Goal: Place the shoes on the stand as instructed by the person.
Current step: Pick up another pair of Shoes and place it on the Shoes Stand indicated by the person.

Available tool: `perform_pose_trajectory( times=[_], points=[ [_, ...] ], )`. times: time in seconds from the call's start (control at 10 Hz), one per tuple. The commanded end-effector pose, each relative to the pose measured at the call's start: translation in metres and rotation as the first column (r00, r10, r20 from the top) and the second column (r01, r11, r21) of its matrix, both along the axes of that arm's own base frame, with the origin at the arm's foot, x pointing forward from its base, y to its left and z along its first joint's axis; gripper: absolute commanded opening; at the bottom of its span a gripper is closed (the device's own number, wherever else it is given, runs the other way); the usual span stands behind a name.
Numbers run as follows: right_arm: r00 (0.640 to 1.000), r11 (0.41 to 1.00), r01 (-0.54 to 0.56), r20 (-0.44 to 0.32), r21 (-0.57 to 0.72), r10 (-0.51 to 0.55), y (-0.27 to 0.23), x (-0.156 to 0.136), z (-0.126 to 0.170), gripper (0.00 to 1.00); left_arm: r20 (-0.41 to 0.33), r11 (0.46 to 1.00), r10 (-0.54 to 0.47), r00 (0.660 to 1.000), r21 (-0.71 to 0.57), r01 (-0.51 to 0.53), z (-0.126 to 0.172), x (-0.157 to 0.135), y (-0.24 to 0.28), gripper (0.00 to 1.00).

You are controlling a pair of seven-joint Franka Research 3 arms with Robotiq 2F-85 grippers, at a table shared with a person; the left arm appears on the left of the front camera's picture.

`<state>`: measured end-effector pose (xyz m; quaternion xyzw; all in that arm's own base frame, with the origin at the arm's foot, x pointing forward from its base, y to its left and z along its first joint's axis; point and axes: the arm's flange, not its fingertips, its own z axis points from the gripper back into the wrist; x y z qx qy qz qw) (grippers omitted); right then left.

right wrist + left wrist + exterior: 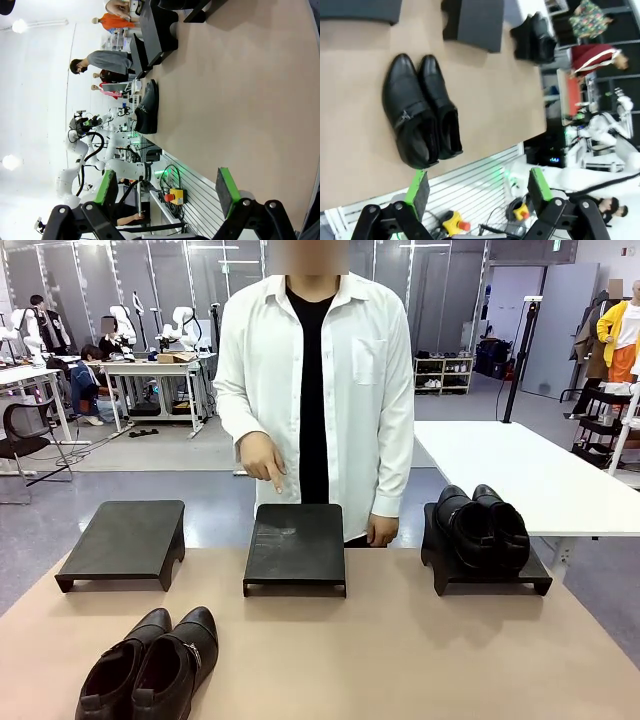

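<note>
One pair of dark glossy shoes (150, 665) lies side by side on the table near its front left; the left wrist view shows this pair (420, 117) ahead of my open left gripper (479, 192), which holds nothing and hangs back from the table edge. A second pair (480, 525) stands on the right stand (535, 578). The person (320, 370) stands behind the table, and a hand (262, 460) points a finger down at the bare middle stand (295, 545). My right gripper (167, 192) is open with nothing in it, with the near shoes (146, 107) far off to its side.
A third black stand (120, 535) sits bare at the far left of the tan table (400, 650). A white table (530, 475) stands behind on the right. Beyond the table's near edge, cables and a yellow button box (454, 223) lie below my left gripper.
</note>
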<state>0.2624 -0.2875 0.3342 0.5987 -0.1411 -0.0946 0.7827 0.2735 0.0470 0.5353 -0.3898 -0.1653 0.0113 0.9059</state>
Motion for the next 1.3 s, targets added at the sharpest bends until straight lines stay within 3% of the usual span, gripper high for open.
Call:
perform_pose_trajectory(
  times=[0.0,0.5,0.7,0.9,1.2],
  points=[
    [1.000,1.000,-0.005,0.002,-0.013,0.005,0.002,-0.003,0.002,1.00,-0.074,0.995,-0.028,0.997,0.089,0.035,-0.026,-0.003,-0.043,1.00],
    [1.000,1.000,-0.005,0.002,-0.013,0.005,0.002,-0.003,0.002,1.00,-0.228,0.940,-0.068,0.971,0.313,0.139,-0.061,0.018,-0.121,1.00],
    [1.000,1.000,-0.005,0.002,-0.013,0.005,0.002,-0.003,0.002,1.00,-0.252,0.906,-0.047,0.967,0.397,0.147,-0.084,0.029,-0.140,1.00],
    [1.000,1.000,-0.005,0.002,-0.013,0.005,0.002,-0.003,0.002,1.00,-0.245,0.891,0.023,0.969,0.445,0.092,-0.109,0.041,-0.154,1.00],
    [1.000,1.000,-0.005,0.002,-0.013,0.005,0.002,-0.003,0.002,1.00,-0.249,0.878,0.026,0.968,0.469,0.097,-0.135,0.045,-0.164,1.00]
  ],
)
